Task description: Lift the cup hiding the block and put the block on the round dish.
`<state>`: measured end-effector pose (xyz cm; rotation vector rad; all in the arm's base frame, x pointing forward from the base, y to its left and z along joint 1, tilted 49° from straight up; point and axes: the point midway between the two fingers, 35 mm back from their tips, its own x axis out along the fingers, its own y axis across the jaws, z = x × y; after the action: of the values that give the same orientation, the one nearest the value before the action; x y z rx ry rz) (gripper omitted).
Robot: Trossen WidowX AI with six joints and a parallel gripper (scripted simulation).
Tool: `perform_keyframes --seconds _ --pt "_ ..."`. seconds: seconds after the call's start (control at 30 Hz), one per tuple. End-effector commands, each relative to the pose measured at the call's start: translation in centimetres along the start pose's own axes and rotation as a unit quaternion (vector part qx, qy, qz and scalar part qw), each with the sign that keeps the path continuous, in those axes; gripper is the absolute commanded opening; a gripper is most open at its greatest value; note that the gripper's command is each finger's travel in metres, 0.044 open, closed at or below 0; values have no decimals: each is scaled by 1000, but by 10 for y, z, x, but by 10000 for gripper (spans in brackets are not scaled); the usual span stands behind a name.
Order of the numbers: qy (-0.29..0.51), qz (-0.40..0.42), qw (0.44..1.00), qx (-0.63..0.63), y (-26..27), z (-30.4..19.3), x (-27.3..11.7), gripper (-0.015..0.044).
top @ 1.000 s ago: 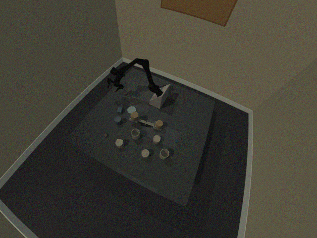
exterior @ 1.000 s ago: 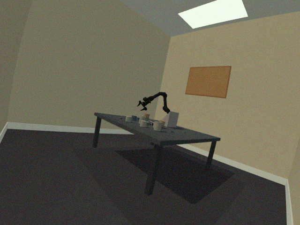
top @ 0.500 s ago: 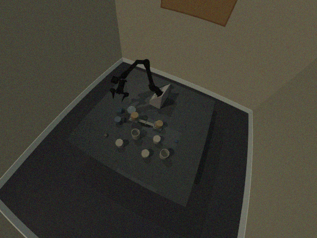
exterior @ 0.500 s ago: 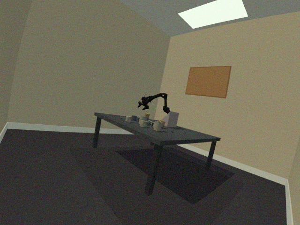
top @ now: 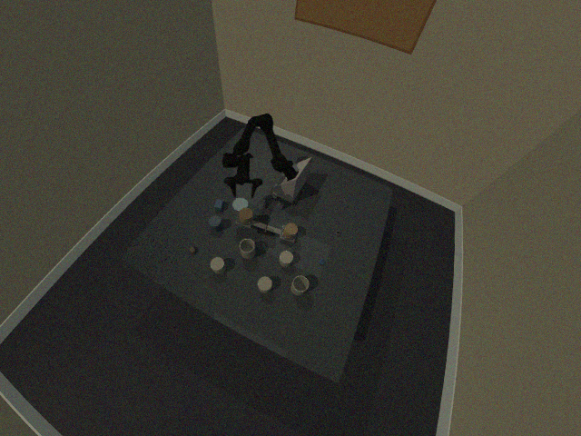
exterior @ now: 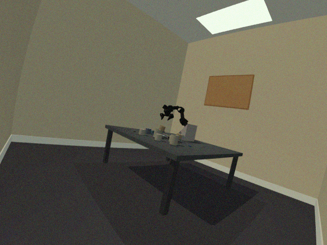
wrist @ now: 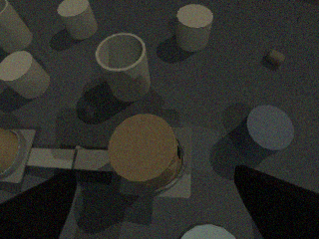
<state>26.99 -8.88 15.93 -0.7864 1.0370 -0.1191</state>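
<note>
An orange-topped cup (top: 245,215) (exterior: 162,128) (wrist: 143,146) stands on the balance end beside the dish; this end looks the higher one. The matching cup (top: 290,231) (exterior: 179,136) (wrist: 7,150) stands on the other end. The balance beam (top: 266,228) (wrist: 51,157) runs between them. No block shows under either cup. The pale round dish (top: 240,203) (wrist: 208,234) lies near the first cup, with nothing seen on it. My gripper (top: 243,195) (exterior: 165,119) (wrist: 158,175) is open and empty, pointing down high above the dish-side cup and dish area.
Several cream cylinders and hollow cups stand beyond the balance, the closest a hollow cup (top: 247,248) (wrist: 123,67). A blue cylinder (top: 214,221) (wrist: 270,126) and a blue block (top: 218,204) are near the dish. A white wedge (top: 293,185) (exterior: 190,132) stands by the arm's base.
</note>
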Motion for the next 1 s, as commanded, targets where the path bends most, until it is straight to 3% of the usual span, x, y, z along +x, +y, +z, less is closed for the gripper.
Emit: perform_keyframes --seconds 0.0,0.43,0.7,0.97 --pt "15 6 1000 7 47 -1 -3 440" --pt "-32 -63 998 3 146 -28 -27 440" --pt "-48 -74 996 5 152 -32 -29 440" --pt "-6 -71 991 113 158 -15 -22 440"
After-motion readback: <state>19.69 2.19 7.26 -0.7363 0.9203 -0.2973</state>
